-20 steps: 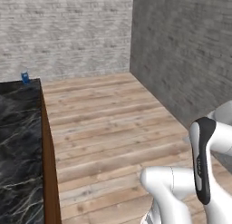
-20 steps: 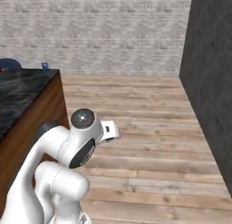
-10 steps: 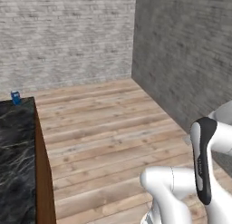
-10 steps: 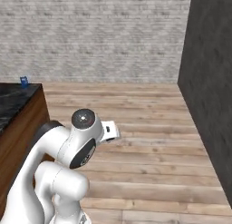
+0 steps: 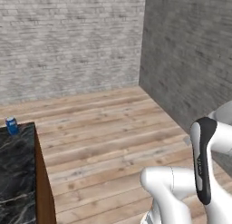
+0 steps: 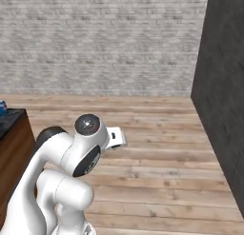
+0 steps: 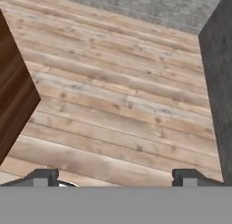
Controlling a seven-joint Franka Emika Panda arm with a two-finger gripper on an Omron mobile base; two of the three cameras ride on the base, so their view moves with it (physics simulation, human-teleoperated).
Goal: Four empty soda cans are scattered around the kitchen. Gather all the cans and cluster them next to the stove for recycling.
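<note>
Dark marble counter (image 5: 16, 177) now further left in frame, blue soda can (image 5: 12, 125) at its corner, fingers (image 7: 117, 175) wide, empty.

The blue-and-white can (image 5: 12, 126) stood upright at the far corner of the black marble counter (image 5: 16, 177), close to its edge. In the right base view, part of it showed at the frame's left edge.

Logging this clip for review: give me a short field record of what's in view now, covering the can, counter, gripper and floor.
can: blue and white can, upright at the counter's far corner
counter: black marble top with brown wood side, at left
gripper: gripper open, empty, aimed at the floor
floor: wood planks
walls: grey brick wall behind, dark wall at right
</note>
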